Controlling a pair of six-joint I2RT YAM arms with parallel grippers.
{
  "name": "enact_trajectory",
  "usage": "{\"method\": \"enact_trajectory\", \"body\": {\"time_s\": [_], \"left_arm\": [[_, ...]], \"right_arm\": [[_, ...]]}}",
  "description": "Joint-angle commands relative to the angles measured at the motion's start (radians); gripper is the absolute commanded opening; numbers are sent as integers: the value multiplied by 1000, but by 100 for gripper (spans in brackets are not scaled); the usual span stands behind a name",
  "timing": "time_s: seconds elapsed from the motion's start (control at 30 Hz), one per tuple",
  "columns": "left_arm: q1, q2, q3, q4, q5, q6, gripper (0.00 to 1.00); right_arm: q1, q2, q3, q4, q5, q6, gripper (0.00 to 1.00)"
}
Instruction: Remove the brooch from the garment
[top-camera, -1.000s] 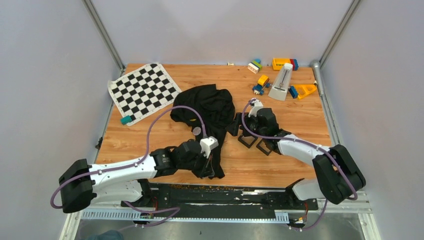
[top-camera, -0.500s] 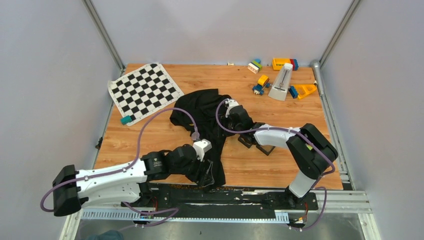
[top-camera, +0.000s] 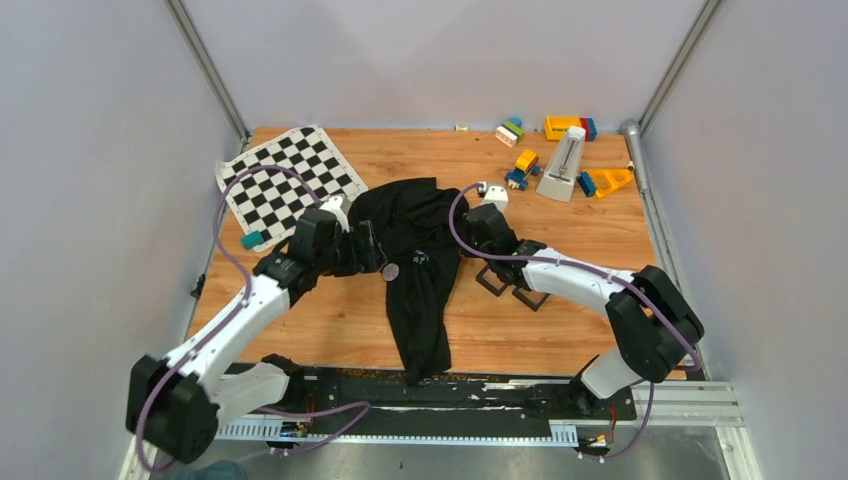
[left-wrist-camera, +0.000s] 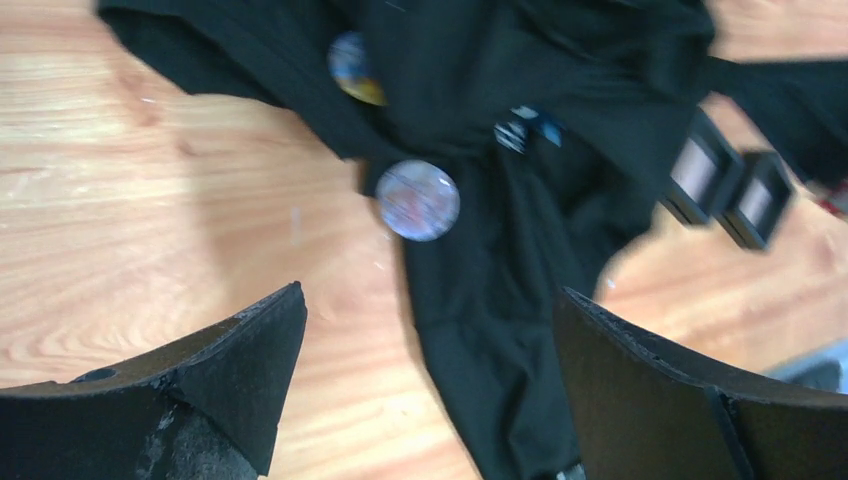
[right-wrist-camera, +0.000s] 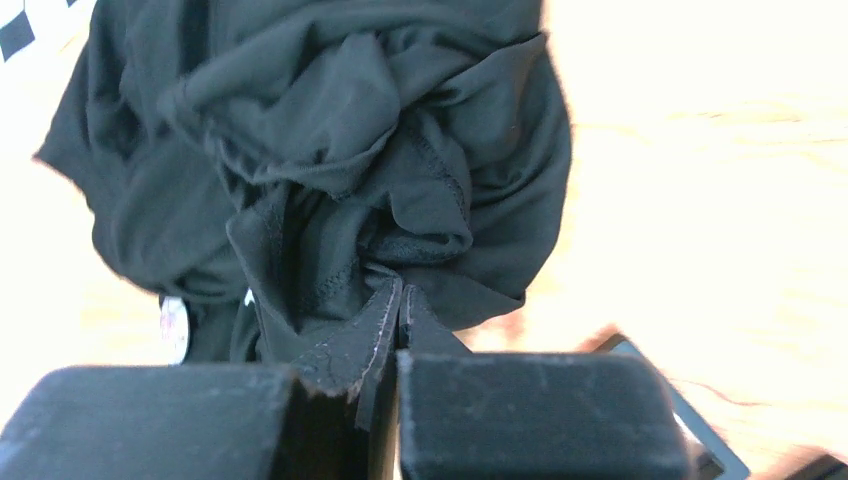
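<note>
The black garment (top-camera: 420, 250) lies crumpled mid-table, with a long strip trailing toward the near edge. The brooch (top-camera: 390, 271), a small round silvery disc, sits at the garment's left edge, and both the left wrist view (left-wrist-camera: 418, 200) and the right wrist view (right-wrist-camera: 173, 328) show it. My left gripper (top-camera: 368, 247) hovers open just left of the garment, its jaws (left-wrist-camera: 430, 293) wide apart with nothing between them and the brooch a little ahead. My right gripper (top-camera: 464, 233) is shut on a fold of the garment (right-wrist-camera: 380, 200) at its right side, fingertips (right-wrist-camera: 400, 292) pinching cloth.
Two small square black trays (top-camera: 497, 280) (top-camera: 528, 293) sit right of the garment under the right arm. A chequered mat (top-camera: 288, 182) and a teal block (top-camera: 251, 240) lie at the left. A metronome (top-camera: 563, 165) and toy blocks (top-camera: 565, 128) stand at the back right.
My left gripper let go of the garment's near end, opened, and swung up to the garment's left side. My right gripper moved left onto the garment and shut on a fold.
</note>
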Motion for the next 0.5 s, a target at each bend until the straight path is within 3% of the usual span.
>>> {"method": "enact_trajectory", "body": {"time_s": [0.0,0.1,0.23,0.3,0.37,0.43,0.47], "left_arm": [[104,160,-6,240,9,31,97],[107,279,10,340,-40,62,92],[109,412,75,417,-53,136,89],[109,448,61,490,-38,147,88],[109,473,32,548,-21,152,88],[109,497,12,567,-30,151,88],[110,503,15,561,-35,149,88]], "right_arm": [[-4,-25,30,-3,183,55,0],[-3,-16,-2,75,162,24,0],[-3,-35,-48,79,332,79,0],[-5,-28,-42,14,439,158,5],[-5,-29,-25,-2,391,103,17],[1,-48,-34,54,270,11,50],[7,-61,-55,107,209,-41,61]]}}
